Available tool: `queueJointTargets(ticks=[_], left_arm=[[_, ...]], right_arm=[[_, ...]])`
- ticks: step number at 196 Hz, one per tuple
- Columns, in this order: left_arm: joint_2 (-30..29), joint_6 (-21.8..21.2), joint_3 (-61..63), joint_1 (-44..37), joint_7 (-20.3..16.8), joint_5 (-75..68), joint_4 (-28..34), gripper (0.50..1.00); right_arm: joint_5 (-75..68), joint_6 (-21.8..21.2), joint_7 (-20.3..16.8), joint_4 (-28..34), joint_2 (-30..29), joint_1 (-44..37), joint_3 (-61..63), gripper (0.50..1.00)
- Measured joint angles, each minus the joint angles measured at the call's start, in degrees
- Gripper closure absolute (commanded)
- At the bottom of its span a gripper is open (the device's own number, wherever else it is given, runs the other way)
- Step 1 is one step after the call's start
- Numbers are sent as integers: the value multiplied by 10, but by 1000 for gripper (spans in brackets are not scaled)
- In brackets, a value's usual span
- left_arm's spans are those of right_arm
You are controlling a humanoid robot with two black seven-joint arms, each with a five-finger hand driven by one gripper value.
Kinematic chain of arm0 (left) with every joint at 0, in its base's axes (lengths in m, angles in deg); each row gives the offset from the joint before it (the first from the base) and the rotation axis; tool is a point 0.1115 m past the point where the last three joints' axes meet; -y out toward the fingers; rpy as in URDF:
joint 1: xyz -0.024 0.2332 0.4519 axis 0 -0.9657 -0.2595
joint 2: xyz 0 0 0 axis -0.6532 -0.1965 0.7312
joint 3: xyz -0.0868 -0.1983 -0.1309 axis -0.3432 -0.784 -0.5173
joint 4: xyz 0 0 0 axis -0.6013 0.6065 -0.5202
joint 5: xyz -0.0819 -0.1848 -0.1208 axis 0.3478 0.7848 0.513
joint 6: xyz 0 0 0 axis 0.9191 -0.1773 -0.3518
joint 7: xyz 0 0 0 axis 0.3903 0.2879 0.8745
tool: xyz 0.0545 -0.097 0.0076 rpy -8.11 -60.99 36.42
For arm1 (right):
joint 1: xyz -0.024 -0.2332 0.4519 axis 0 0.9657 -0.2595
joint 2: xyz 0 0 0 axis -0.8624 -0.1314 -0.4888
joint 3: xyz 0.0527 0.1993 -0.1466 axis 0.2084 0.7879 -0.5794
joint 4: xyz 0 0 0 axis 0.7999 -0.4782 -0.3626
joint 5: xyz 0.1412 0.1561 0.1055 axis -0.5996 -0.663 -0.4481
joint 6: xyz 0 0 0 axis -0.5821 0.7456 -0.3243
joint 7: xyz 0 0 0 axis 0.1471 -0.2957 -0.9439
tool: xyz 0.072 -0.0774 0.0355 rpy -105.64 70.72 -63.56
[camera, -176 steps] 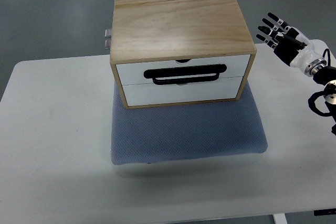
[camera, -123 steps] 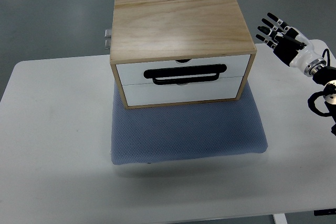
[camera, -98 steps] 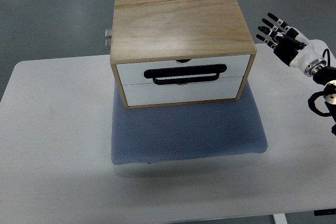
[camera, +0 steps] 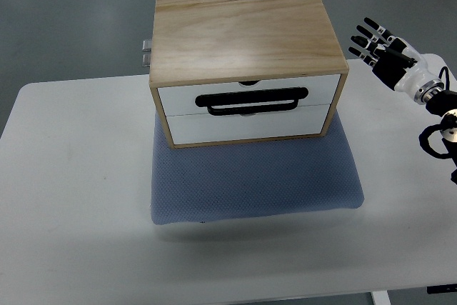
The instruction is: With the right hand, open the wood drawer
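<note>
A light wooden box [camera: 243,33] with two white drawer fronts stands on a blue-grey mat [camera: 257,180]. The upper drawer [camera: 248,93] carries a black bar handle [camera: 253,99], and both drawers sit flush with the box front. My right hand [camera: 371,41] hovers to the right of the box, level with its top right corner, fingers spread and holding nothing. A gap separates it from the box. The left arm does not show.
The mat lies on a white table [camera: 78,198] whose front edge runs along the bottom of the view. A small metal fitting [camera: 146,51] sticks out behind the box's left side. Grey floor lies beyond the table.
</note>
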Motion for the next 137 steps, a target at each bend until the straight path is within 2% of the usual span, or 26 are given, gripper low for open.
queueJointTargets(ticks=[137], left_arm=[[0,0,0,0,0,0,0,500]], right_arm=[[0,2,0,-3,2,0,0,556]])
